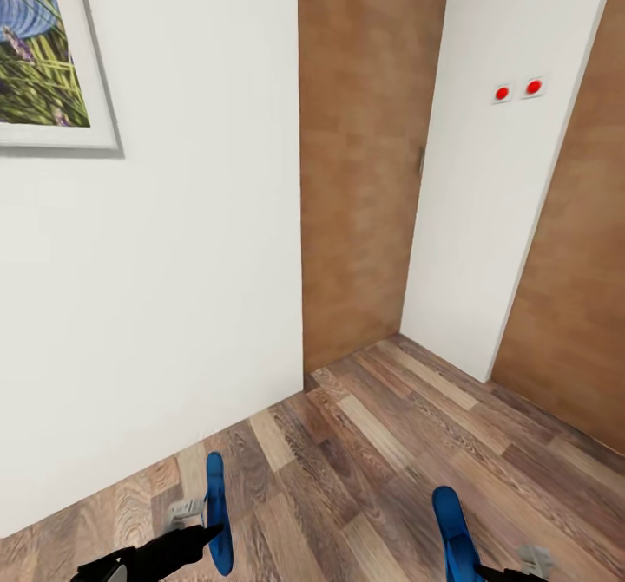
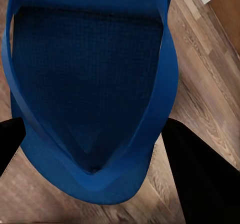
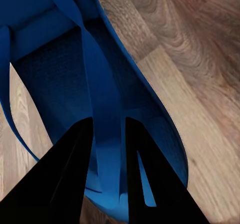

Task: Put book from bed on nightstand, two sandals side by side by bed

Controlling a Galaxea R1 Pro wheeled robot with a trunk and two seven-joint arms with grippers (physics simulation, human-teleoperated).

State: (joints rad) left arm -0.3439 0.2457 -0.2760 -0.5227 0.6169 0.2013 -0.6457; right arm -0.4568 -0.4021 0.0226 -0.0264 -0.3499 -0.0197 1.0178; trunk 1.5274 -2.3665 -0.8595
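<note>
I hold two bright blue sandals above the wood-plank floor. In the head view the left sandal hangs on edge in my left gripper, and the right sandal sits in my right gripper at the lower edge. The left wrist view has the sandal between two black fingers, footbed facing the camera. In the right wrist view, the right gripper is shut on a strap of the sandal. The book, the bed and the nightstand are out of view.
A white wall with a framed picture stands close ahead on the left. A brown wooden door sits in the corner. A white wall section bears two red buttons, with another brown panel to its right.
</note>
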